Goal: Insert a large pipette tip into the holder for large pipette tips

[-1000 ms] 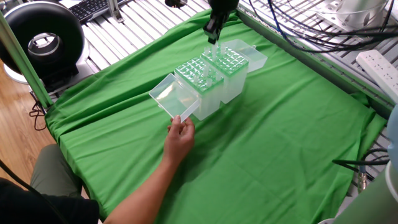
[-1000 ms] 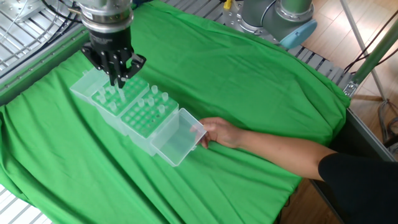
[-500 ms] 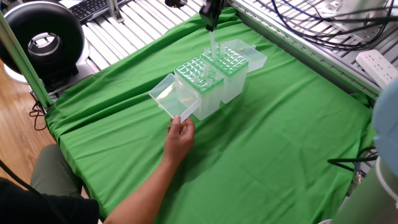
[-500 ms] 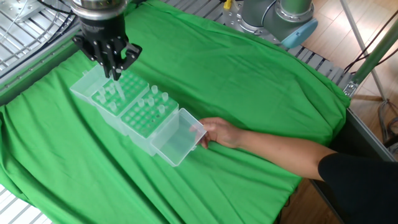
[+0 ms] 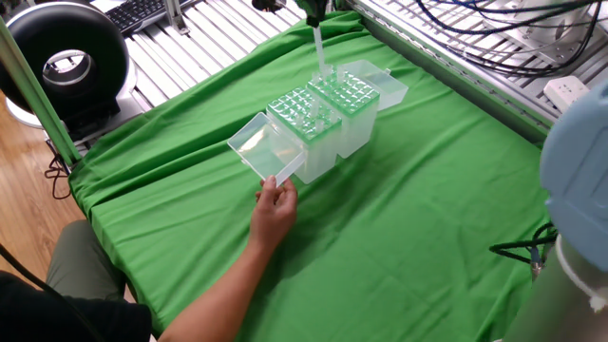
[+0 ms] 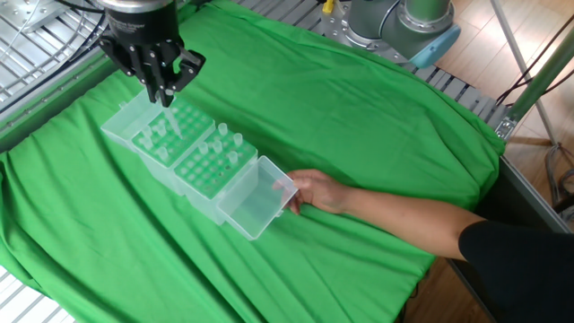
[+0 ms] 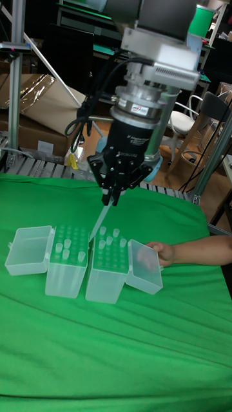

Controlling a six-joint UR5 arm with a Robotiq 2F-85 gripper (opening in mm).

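Gripper point(image 7: 111, 199) hangs above the two boxes, fingers pinched together on a long clear pipette tip point(image 7: 98, 223) that slants down and left from the fingertips. In the tall fixed view the tip's lower end sits over the gap between the boxes, clear of both grids as far as can be told.

Change against the frames a second and half a second back: the gripper has risen. In one fixed view it stood just over the far box, then lifted; now only its fingertips show at the top edge, upper centre, with the pipette tip point(image 5: 319, 49) hanging free below. In the other fixed view the gripper point(image 6: 165, 90), upper left, is likewise higher than before, and the tip is drawn up out of the grid it was standing in.

Two translucent grid-topped boxes sit side by side on the green cloth point(image 5: 427, 209), touching or nearly so. Cannot tell from these frames which one is the taller holder for large pipette tips. In the tall fixed view, the left box point(image 7: 66, 269) has its lid flat to the left; the right box point(image 7: 106, 277) has its lid open right.

A person's hand point(image 5: 275, 211) holds that open lid point(image 5: 261, 152), reaching in from the right. Hand and boxes unchanged across the frames.
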